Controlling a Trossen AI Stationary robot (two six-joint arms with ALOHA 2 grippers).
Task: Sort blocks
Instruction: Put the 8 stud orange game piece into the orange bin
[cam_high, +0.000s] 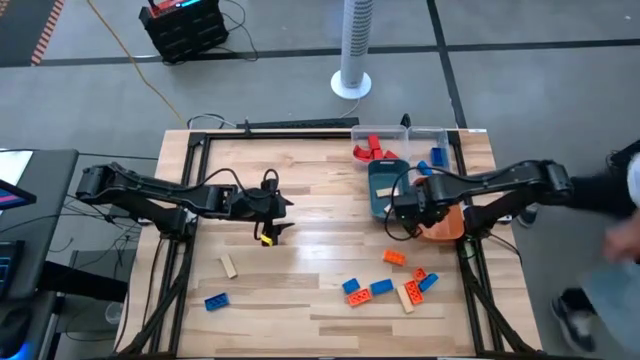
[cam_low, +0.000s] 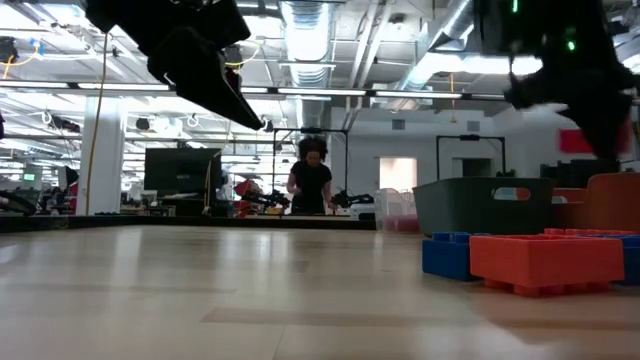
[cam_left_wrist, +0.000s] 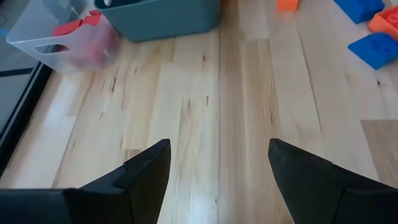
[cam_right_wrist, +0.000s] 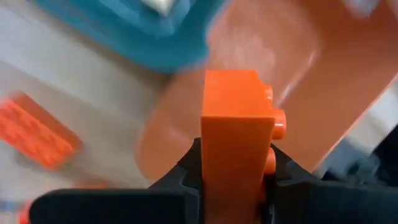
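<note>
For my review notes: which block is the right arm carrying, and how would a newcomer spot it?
Start at the orange tray on the table's right side, beside the teal tray. Just above it, the right gripper has its jaws shut on an orange block. Unlike the other blocks, it is off the table.

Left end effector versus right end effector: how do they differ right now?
The left end effector is open and empty, above bare wood at mid-table; the right end effector is shut on an orange block. The left one has only the wooden table top between its fingers, while the right one holds its block over the orange tray. Both have dark fingers and are off the table.
</note>
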